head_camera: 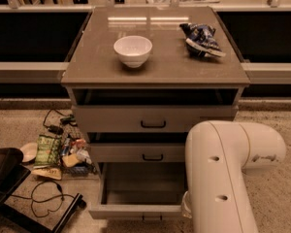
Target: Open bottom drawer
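Observation:
The grey-beige cabinet (pixel 155 72) has three drawers. The bottom drawer (pixel 136 210) is pulled well out toward me, showing its plain empty tray (pixel 143 183); its small black handle (pixel 152 218) sits at the lower frame edge. The middle drawer (pixel 136 153) and the top drawer (pixel 153 118) are slightly out. My white arm (pixel 223 169) rises at the lower right, in front of the cabinet's right side. The gripper is mostly hidden behind the arm, with a bit showing at the arm's left edge by the bottom drawer's front.
A white bowl (pixel 133 50) and a blue snack bag (pixel 202 39) lie on the cabinet top. Snack packets (pixel 56 152), cables (pixel 48 198) and a black object (pixel 5 171) litter the floor to the left. A low rail (pixel 24 72) runs behind the cabinet.

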